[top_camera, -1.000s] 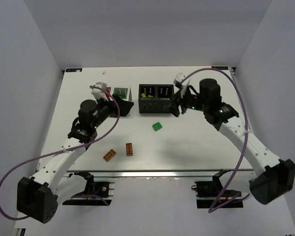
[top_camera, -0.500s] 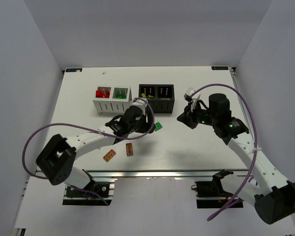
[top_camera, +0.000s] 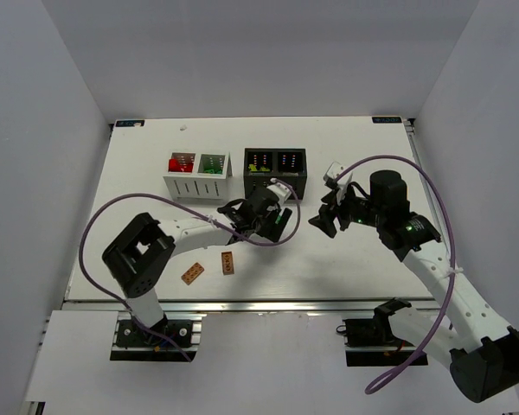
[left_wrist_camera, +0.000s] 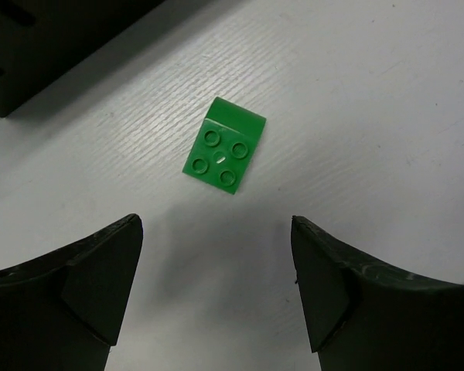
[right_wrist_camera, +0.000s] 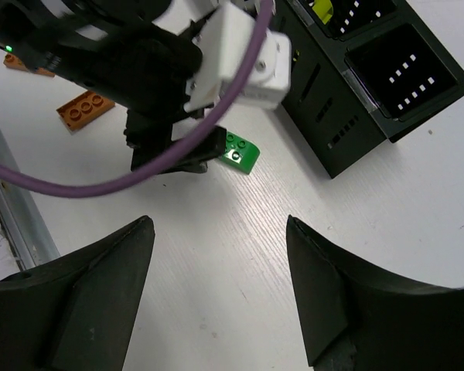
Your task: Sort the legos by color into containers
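Note:
A green lego (left_wrist_camera: pixel 223 147) lies studs-up on the table just ahead of my open, empty left gripper (left_wrist_camera: pixel 214 232), close to the black container (left_wrist_camera: pixel 46 39). In the top view the left gripper (top_camera: pixel 277 223) hovers over that brick and hides most of it. My right gripper (top_camera: pixel 320 223) is open and empty, to the right of the left one. The right wrist view (right_wrist_camera: pixel 219 228) shows the green lego (right_wrist_camera: pixel 240 151) beside the left gripper's fingers (right_wrist_camera: pixel 178 158). Two brown-orange legos (top_camera: pixel 192 273) (top_camera: pixel 227 263) lie near the front edge.
The white container (top_camera: pixel 197 175) holds red bricks in its left compartment and green in its right. The black container (top_camera: pixel 275 173) holds yellow-green bricks in its left compartment. The left arm's purple cable (right_wrist_camera: pixel 100 185) crosses the right wrist view.
My left gripper has swung from the white container rightward and come over the green lego. My right gripper has drawn back from the black container and lowered toward the table's middle.

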Motion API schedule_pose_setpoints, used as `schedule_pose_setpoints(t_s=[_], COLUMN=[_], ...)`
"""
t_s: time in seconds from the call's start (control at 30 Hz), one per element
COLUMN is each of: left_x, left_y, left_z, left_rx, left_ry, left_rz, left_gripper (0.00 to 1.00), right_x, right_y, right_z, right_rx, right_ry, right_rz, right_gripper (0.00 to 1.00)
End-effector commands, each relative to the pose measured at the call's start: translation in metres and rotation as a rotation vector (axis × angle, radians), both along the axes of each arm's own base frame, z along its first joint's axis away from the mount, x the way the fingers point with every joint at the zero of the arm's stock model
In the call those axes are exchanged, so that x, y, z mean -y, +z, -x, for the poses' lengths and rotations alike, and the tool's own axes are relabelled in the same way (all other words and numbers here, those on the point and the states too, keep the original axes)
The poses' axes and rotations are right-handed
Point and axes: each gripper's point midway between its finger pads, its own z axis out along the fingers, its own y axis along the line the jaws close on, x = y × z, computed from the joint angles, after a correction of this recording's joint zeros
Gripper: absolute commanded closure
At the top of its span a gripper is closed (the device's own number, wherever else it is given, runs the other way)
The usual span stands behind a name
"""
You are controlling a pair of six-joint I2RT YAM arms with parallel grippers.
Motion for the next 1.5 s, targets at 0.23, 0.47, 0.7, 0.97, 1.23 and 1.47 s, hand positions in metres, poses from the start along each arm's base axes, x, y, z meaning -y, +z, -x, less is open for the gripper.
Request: schedule_pose_setpoints(t_s=[0.23,0.47,0.7,0.97,1.23,1.47], left_x=[0.026,0.028,0.033,0.033,0.028,0.023], left_y=[-0.003,-0.019,-0.025,-0.027,0.011,0.120], left_z=[-0.015,-0.020,-0.029,-0.028,-0.025,-0.010], left_rx=[0.090,0.083,0.046,0.031,0.048,0.196], left_ry=[-0.207,-0.247,-0.266,-0.256,-0.217,-0.217], left_rz=[-0.048,-0.114,-0.116,-0.114,-0.074,0.135], left_gripper=[0.15,0.16,0.24,0.34,0.88,1.00], right_x=[-0.002,-0.002,-0.003,-0.002,-0.001,-0.001], right_y=[0.006,0.004,0.000,0.001,0.003,0.003], right_z=[0.001,0.001,0.000,0.001,0.000,-0.004], right_rx=[0.056,0.056,0.050,0.059,0.065,0.047], right_ry=[0.032,0.032,0.038,0.038,0.027,0.000], right_rz=[-0.006,-0.007,-0.004,-0.006,-0.010,-0.019], right_gripper=[0.26,0.26,0.26,0.26,0.27,0.52])
